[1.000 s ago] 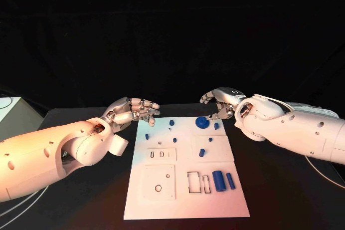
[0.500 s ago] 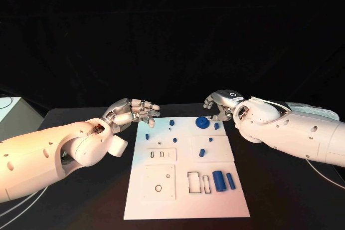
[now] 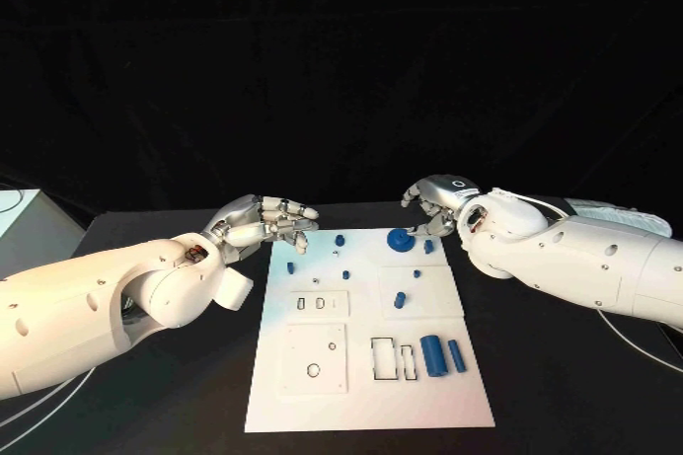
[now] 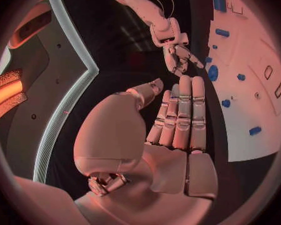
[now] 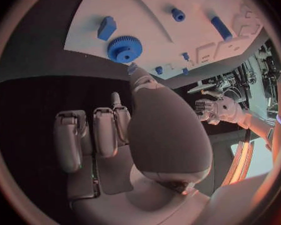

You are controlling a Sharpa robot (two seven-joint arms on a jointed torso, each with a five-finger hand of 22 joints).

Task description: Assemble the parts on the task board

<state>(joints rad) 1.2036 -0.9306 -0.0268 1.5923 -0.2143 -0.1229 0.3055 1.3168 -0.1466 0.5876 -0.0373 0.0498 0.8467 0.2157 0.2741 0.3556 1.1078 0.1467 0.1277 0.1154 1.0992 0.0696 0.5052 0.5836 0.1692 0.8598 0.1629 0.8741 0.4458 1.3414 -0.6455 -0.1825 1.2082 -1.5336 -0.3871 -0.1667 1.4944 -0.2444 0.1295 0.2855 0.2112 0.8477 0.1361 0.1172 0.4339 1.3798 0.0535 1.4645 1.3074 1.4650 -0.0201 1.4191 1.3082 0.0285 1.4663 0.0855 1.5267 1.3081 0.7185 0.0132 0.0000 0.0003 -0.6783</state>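
Head view showed the left hand (image 3: 267, 221) up by the far left corner of the white task board (image 3: 363, 401). Its fingers were bent a little and close side by side, and it held nothing. The board lay flat in the middle of the black table (image 3: 569, 396). A few small blue pegs (image 3: 346, 275) stood on the far half of the board. A round blue gear (image 3: 400, 241) sat near the far edge, with a small blue block (image 3: 428, 248) just beside it. Near the right edge, closer to the robot, two long blue bars (image 3: 434, 360) lay side by side next to some cut-out slots (image 3: 386, 360). The right hand (image 3: 437, 206) was at the far right corner of the board, near the gear. Its fingers were curled in and it held nothing. The right wrist view showed the gear (image 5: 124, 48) apart from the fingers (image 5: 103, 132).
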